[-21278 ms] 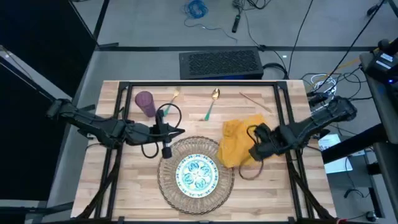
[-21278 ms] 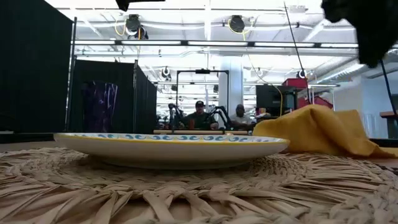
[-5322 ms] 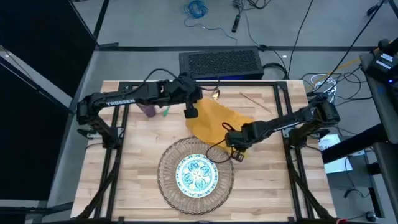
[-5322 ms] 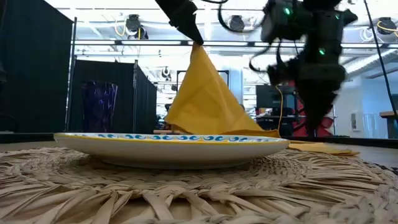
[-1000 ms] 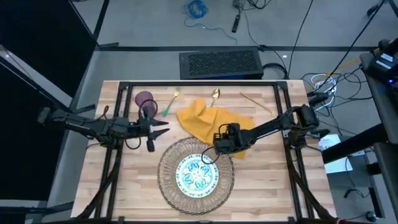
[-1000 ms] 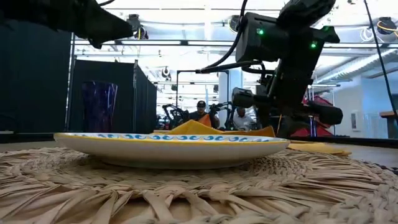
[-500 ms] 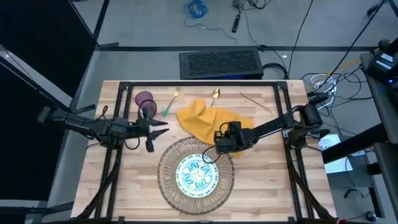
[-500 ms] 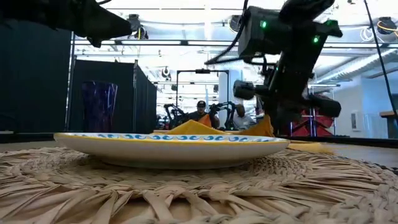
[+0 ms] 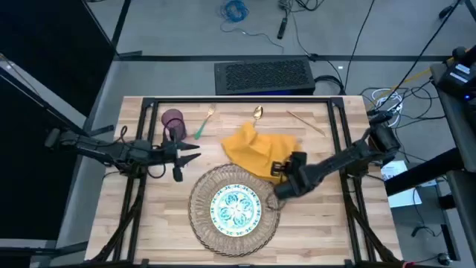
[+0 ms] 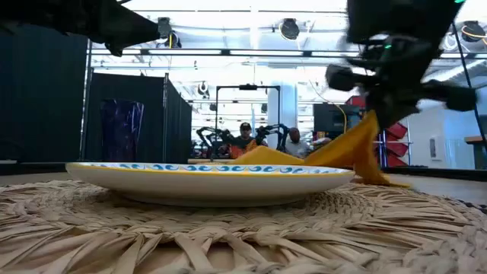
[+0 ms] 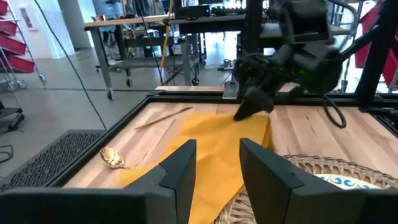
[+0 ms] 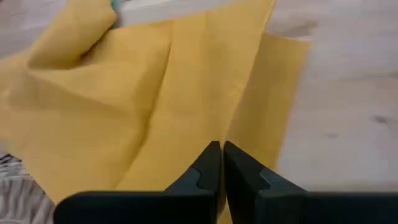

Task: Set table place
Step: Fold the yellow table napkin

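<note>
The right gripper sits at about 2 o'clock from the plate, its fingers pinched closed on an edge of the yellow napkin. In the low view that edge is lifted off the worktop while the rest drapes down.

The step looks like folding the napkin beside the mat. To do it well, keep the move low and steady over the rest of the napkin, so the cloth folds rather than bunches, and let go only when the held edge lies clear of the mat's rim.

The napkin lies crumpled between 12 and 2 o'clock of the plate, its long axis running from about 11 o'clock, near the spoon, down toward 4 o'clock at the gripper.

The left gripper hovers at 10 o'clock of the plate, just below the cup, fingers spread open and holding nothing. The fork lies beside the cup.
</note>
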You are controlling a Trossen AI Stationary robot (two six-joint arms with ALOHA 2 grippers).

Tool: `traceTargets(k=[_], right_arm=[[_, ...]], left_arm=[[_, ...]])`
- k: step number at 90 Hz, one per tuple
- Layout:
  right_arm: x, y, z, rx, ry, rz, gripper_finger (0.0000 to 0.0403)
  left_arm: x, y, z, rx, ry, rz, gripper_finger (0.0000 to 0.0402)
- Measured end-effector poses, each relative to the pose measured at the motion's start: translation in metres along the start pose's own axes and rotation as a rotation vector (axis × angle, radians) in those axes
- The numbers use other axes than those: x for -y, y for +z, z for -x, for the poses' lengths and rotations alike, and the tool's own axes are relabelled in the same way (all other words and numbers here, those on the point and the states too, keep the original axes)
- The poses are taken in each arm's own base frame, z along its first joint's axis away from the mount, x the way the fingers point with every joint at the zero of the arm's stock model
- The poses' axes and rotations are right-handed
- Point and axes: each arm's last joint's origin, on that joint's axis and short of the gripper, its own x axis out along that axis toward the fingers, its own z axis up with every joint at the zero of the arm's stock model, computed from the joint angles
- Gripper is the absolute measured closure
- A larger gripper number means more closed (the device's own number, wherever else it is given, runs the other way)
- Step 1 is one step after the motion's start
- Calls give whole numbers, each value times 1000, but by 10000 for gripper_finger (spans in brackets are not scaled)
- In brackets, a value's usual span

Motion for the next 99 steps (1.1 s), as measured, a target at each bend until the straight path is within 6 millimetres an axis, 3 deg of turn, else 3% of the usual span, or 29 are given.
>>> traceTargets(k=[17, 37, 76, 99], right_arm=[[3, 0, 10, 14, 54, -22, 403], [-4, 13, 9, 44, 106, -37, 403], [-57, 48, -13, 129, 326, 16, 403], [-47, 45, -4, 116, 303, 47, 403]], left_arm=[[0, 1, 0, 7, 8, -12, 293], [0, 1, 0, 7, 11, -15, 293], [-1, 1, 0, 6, 20, -22, 293], [-1, 0, 0, -5, 21, -43, 293]])
